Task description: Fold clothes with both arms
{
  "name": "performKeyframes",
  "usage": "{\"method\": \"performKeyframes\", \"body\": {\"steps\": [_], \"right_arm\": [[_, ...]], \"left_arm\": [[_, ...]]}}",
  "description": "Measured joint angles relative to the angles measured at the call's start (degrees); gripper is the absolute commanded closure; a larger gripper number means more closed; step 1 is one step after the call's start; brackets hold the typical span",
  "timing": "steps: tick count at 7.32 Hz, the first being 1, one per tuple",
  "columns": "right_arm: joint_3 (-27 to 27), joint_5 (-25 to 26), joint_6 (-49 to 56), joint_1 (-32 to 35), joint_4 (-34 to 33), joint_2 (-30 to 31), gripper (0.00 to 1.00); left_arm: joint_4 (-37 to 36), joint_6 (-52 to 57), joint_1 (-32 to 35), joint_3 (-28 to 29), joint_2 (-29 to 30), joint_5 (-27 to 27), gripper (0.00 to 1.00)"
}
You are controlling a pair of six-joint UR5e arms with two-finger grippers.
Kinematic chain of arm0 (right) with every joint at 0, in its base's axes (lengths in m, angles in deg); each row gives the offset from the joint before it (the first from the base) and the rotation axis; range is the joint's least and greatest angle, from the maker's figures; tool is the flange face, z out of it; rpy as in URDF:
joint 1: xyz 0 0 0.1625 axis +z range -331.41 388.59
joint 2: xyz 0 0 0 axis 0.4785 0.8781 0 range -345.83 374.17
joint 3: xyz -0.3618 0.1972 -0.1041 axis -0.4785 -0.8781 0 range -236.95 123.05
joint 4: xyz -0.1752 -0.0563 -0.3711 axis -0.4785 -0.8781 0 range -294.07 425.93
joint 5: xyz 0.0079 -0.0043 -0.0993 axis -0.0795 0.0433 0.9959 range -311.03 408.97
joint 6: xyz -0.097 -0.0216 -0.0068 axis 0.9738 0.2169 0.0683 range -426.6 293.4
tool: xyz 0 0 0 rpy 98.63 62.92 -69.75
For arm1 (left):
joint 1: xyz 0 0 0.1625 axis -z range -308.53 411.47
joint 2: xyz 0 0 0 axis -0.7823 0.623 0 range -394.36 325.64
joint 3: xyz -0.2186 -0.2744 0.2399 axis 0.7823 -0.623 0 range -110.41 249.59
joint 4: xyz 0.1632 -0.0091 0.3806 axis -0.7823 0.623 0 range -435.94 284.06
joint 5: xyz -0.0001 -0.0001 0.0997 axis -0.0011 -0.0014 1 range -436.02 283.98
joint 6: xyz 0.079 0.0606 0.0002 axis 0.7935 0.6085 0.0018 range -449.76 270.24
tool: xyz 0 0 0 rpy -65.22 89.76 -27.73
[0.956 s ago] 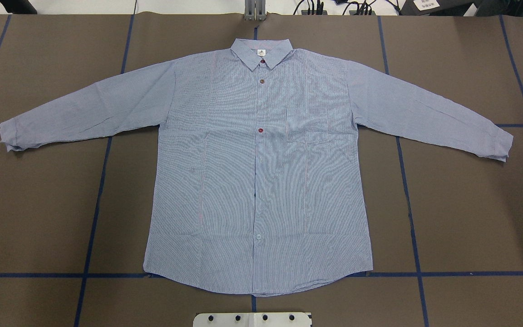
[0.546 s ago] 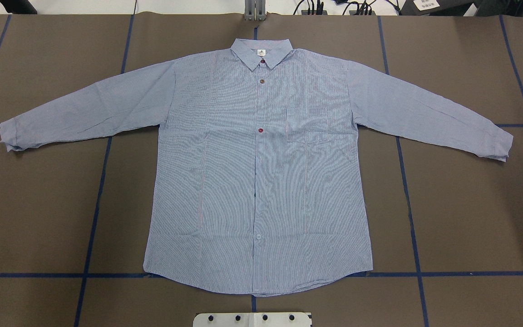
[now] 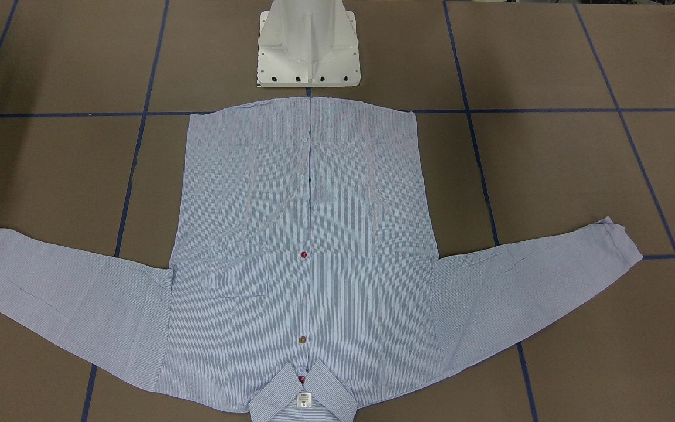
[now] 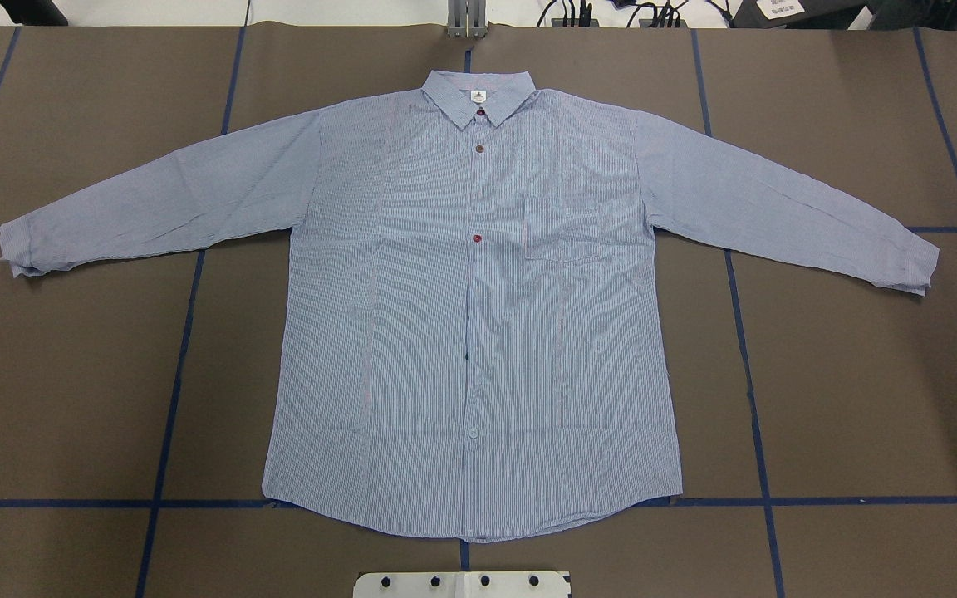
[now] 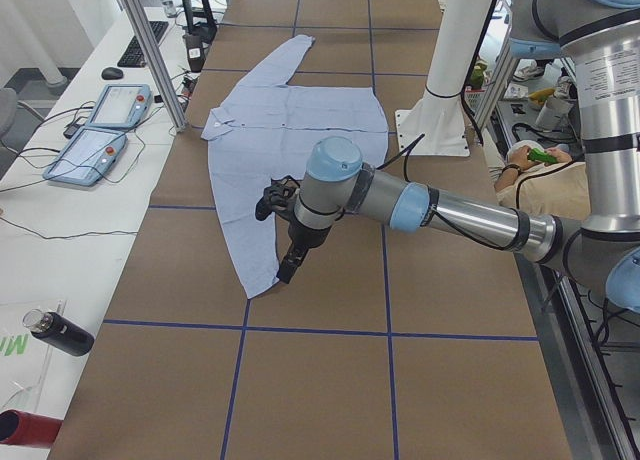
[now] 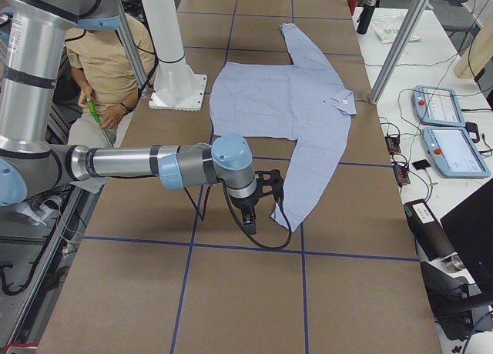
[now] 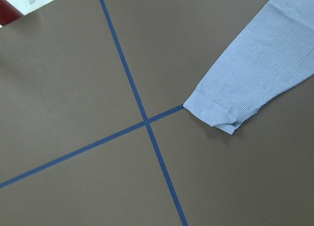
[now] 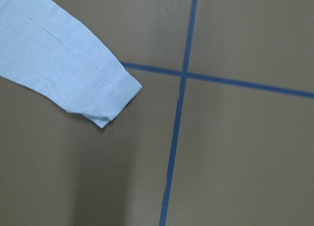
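Shirt [image 4: 470,332] spread flat; neither left hand [image 5: 286,270] nor right hand [image 6: 249,222] grips.

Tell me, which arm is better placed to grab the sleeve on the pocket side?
Right. The pocket lies on the robot's right, and the right gripper hangs near that sleeve's cuff; the left arm is at the other cuff.

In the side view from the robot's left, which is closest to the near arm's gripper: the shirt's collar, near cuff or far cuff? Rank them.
From the left gripper:
1. Near cuff, right beside it.
2. Collar, midway along, on the tablets' side.
3. Far cuff, at the far end.
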Motion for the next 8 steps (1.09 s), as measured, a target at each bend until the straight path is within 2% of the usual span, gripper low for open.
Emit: {"method": "performKeyframes", "body": {"steps": [1,4,6,8], "right_arm": [[-0.4,0.1,-0.1,0.0,5.6,-0.3,0.0],[-4.1,0.4,-0.2,0.0,16.8,-0.5,0.0],[-5.8,1.0,-3.0,-1.1,20.2,-1.4,0.0],[-6.1,5.3,-14.1,-8.8,22.4,-2.9,0.0]], "left_arm": [[3.7,-0.1,0.1,0.3,0.8,0.5,0.0],[12.3,-0.8,0.2,2.9,3.0,2.2,0.0],[14.8,-0.9,0.2,3.8,2.8,2.2,0.0],[15.1,-0.9,0.2,4.0,2.7,2.1,0.0]]}}
